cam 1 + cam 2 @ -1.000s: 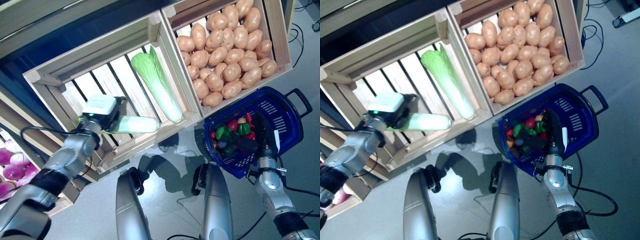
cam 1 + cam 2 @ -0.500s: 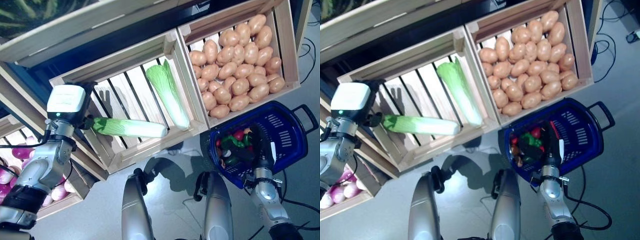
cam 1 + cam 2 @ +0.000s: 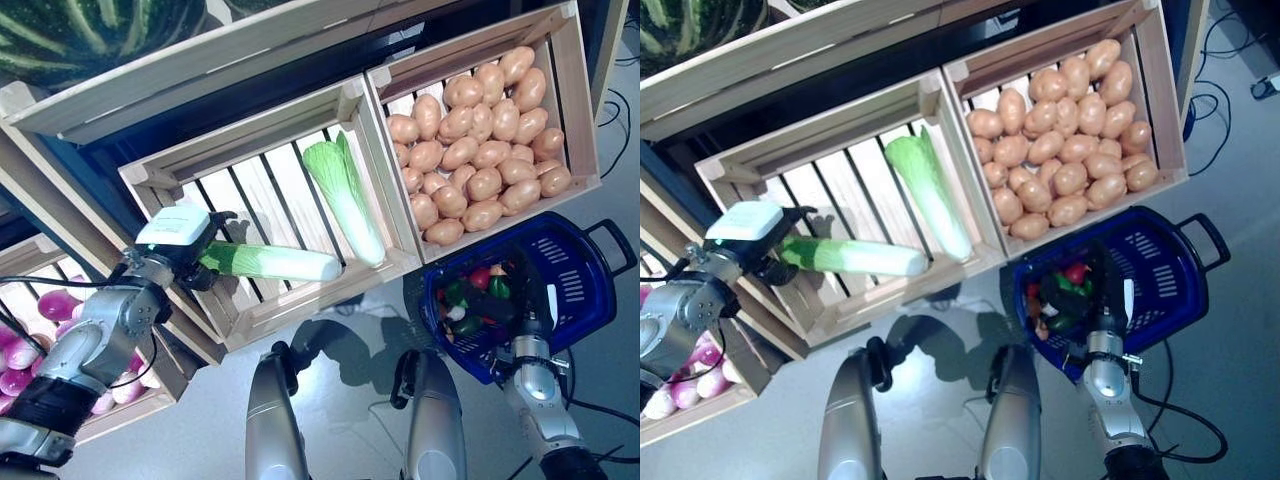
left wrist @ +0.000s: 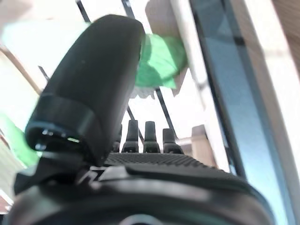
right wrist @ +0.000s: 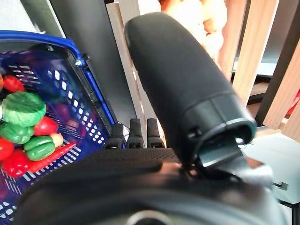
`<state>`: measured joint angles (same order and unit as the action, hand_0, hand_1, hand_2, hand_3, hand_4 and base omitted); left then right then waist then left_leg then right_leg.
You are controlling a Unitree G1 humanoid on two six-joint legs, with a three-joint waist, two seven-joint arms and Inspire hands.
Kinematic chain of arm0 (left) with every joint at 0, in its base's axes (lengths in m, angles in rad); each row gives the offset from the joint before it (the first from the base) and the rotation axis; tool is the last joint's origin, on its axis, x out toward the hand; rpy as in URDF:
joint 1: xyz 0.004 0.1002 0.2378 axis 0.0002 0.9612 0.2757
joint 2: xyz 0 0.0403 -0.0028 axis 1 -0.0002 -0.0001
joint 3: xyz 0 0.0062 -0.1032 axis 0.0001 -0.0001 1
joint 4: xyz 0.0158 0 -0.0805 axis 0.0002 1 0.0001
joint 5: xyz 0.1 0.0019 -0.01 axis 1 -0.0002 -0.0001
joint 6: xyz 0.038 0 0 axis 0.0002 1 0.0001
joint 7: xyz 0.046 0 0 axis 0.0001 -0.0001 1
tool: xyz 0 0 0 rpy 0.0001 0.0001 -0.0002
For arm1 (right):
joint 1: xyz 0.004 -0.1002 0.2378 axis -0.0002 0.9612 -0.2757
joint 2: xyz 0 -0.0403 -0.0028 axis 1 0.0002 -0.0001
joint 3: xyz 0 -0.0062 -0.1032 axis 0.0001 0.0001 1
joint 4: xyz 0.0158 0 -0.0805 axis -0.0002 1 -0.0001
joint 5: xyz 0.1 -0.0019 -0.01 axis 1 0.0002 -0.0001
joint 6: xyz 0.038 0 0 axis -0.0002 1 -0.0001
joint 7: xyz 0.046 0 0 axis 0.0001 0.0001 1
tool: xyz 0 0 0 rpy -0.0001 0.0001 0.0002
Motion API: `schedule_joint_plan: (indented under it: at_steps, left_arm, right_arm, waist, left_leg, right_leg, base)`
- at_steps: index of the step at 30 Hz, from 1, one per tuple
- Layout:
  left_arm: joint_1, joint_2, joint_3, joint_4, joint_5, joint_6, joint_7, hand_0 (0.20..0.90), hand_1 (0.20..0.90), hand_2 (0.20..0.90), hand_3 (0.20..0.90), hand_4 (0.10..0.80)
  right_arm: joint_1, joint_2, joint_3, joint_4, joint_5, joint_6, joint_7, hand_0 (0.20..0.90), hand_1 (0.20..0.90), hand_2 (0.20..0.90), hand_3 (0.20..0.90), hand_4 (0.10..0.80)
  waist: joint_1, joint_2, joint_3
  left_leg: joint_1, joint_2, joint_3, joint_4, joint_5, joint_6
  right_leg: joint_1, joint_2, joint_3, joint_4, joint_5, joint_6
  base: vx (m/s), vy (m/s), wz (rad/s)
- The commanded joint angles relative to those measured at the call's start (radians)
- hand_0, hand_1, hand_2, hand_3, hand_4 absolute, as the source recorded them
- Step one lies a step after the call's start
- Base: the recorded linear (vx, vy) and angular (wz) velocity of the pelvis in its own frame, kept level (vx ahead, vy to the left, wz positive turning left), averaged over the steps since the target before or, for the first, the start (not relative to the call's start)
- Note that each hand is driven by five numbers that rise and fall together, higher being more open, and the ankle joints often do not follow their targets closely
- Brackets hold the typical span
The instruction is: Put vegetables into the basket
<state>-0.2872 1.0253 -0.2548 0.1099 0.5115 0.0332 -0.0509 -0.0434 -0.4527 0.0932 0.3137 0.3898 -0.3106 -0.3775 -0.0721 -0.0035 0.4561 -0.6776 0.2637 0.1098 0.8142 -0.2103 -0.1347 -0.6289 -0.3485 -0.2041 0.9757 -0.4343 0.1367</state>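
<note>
two cabbages are seen: one cabbage lies with its leafy end near the open left robot hand, in the crate; the second cabbage lies inside. the basket, already holding mixed vegetables, is under the open right robot hand. transfer remains.

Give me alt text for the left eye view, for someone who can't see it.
The robot's open left hand is near a long napa cabbage in a slatted wooden crate where a second cabbage lies. Beside it is a crate of potatoes; the open right hand is over a blue basket of mixed vegetables.
</note>
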Motion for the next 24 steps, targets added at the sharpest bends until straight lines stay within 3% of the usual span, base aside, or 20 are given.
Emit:
schedule_joint_plan:
  at_steps: [1,6,11,18,24]
  left_arm:
    - [-0.081,0.049,-0.023,0.044,-0.036,-0.054,0.084,0.900,0.900,0.900,0.900,0.800]
    - [-0.134,0.021,-0.086,0.159,-0.041,-0.099,0.190,0.900,0.900,0.900,0.900,0.800]
    - [-0.263,-0.029,-0.193,0.349,0.001,-0.139,0.289,0.900,0.900,0.900,0.900,0.800]
    - [-0.351,-0.077,-0.266,0.506,0.067,-0.124,0.313,0.900,0.900,0.900,0.900,0.800]
    - [-0.427,-0.110,-0.326,0.615,0.032,-0.111,0.292,0.900,0.900,0.900,0.900,0.800]
  right_arm:
    - [-0.017,-0.044,-0.048,0.011,-0.040,-0.084,-0.013,0.900,0.900,0.900,0.900,0.800]
    - [-0.030,-0.063,-0.030,0.029,-0.031,-0.089,0.002,0.900,0.900,0.900,0.900,0.800]
    - [-0.072,-0.088,0.009,0.039,-0.021,-0.086,0.007,0.900,0.900,0.900,0.900,0.800]
    - [-0.113,-0.116,0.035,0.055,-0.023,-0.075,-0.003,0.900,0.900,0.900,0.900,0.800]
    - [-0.159,-0.141,0.043,0.074,-0.015,-0.068,-0.013,0.900,0.900,0.900,0.900,0.800]
  waist:
    - [-0.020,0.011,-0.092]
    - [-0.029,0.003,-0.084]
    - [-0.041,-0.011,-0.077]
    - [-0.053,-0.026,-0.068]
    - [-0.064,-0.033,-0.046]
  left_leg:
    - [0.048,0.035,0.023,-0.034,-0.057,0.019]
    - [0.020,0.045,0.022,-0.005,-0.062,0.015]
    - [-0.010,0.055,0.020,0.021,-0.065,0.008]
    - [-0.052,0.062,0.018,0.067,-0.076,0.005]
    - [-0.111,0.067,0.009,0.129,-0.097,0.009]
  right_leg:
    - [0.005,0.002,0.057,-0.173,0.194,0.024]
    - [-0.022,0.001,0.066,-0.149,0.192,0.026]
    - [-0.053,0.004,0.075,-0.126,0.192,0.027]
    - [-0.096,0.008,0.079,-0.090,0.186,0.026]
    - [-0.157,0.010,0.091,-0.033,0.173,0.024]
  base:
    - [0.000,0.033,0.00]
    - [-0.001,0.013,0.00]
    - [-0.013,0.022,-0.06]
    - [-0.017,0.023,-0.07]
    - [-0.049,0.021,-0.06]
